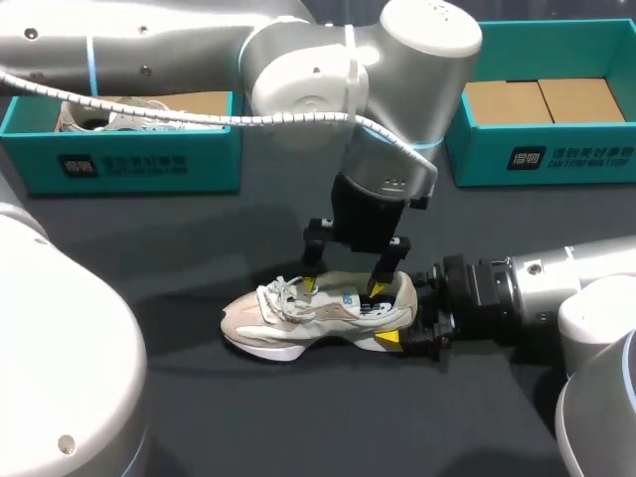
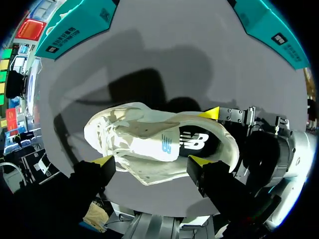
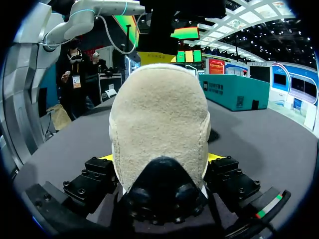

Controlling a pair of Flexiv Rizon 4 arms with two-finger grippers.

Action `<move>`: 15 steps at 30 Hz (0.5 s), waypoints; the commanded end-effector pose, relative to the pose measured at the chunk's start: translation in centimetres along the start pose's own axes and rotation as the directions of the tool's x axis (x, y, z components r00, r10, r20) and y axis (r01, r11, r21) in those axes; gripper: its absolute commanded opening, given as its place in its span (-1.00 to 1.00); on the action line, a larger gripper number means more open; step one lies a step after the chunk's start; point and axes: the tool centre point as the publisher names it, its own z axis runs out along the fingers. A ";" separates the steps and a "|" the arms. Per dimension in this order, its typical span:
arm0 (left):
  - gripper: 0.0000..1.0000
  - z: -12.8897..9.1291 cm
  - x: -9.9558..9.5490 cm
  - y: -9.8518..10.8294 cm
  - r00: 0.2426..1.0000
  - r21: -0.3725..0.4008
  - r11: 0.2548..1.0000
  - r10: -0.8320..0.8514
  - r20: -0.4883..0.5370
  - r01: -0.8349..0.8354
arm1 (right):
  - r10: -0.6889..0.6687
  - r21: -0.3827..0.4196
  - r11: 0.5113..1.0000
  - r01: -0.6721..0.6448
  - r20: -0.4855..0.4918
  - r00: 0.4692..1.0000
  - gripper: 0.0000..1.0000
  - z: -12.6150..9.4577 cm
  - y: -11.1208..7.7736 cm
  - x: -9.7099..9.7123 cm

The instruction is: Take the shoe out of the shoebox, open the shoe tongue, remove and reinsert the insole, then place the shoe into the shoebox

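– Beige shoe (image 1: 318, 313): where is it, and what holds it?
– It sits in the centre of the head view, sole down on the dark table (image 1: 248, 417), outside both teal boxes. The right gripper (image 3: 160, 158) is clamped on the heel from both sides. The left gripper (image 1: 344, 286) hangs over the shoe's opening, fingers spread wide, gripping nothing.
– Progress?
– Removal from the box is done. The dark insole (image 2: 192, 142) appears seated inside, so tongue or insole work seems to be the step in hand; whether the insole has been out and refitted cannot be told. Return to the empty shoebox (image 1: 542, 159), upper right, is left to do. The upper-left box (image 1: 149, 159) holds another shoe (image 1: 94, 117).
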 end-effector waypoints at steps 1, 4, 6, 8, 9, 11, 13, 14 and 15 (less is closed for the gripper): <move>0.73 1.1 1.4 -0.2 0.998 -0.004 1.000 -0.007 0.057 0.008 | 0.000 0.002 1.000 0.000 0.000 1.000 -1.00 0.2 0.0 0.0; 0.75 1.6 1.6 -0.2 0.997 0.003 1.000 -0.015 0.069 0.015 | 0.000 0.002 1.000 0.000 0.000 1.000 -1.00 0.2 0.0 0.0; 0.77 1.9 1.8 -0.3 0.997 0.008 1.000 -0.021 0.073 0.020 | 0.000 0.002 1.000 0.000 0.000 1.000 -1.00 0.2 0.0 0.0; 0.77 2.2 1.8 -0.4 0.997 0.010 1.000 -0.023 0.071 0.022 | 0.000 0.002 1.000 0.000 0.000 1.000 -1.00 0.2 0.0 0.0; 0.79 2.3 1.8 -0.5 0.997 0.013 1.000 -0.025 0.068 0.024 | 0.000 0.002 1.000 0.000 0.000 1.000 -1.00 0.2 0.0 0.0; 0.80 2.5 1.8 -0.5 0.998 0.023 0.999 -0.024 0.064 0.022 | 0.000 0.002 1.000 0.000 0.000 1.000 -1.00 0.2 0.0 0.0; 0.81 2.8 1.8 -0.4 0.998 0.033 0.999 -0.020 0.062 0.018 | 0.000 0.002 1.000 0.000 0.000 1.000 -1.00 0.2 0.0 0.0; 0.83 2.9 1.9 -0.4 0.998 0.033 0.999 -0.020 0.061 0.018 | 0.000 0.002 1.000 0.000 0.000 1.000 -1.00 0.2 0.0 0.0; 0.84 3.0 1.9 -0.4 0.998 0.037 0.999 -0.020 0.063 0.017 | 0.000 0.002 1.000 0.000 0.000 1.000 -1.00 0.2 0.0 0.0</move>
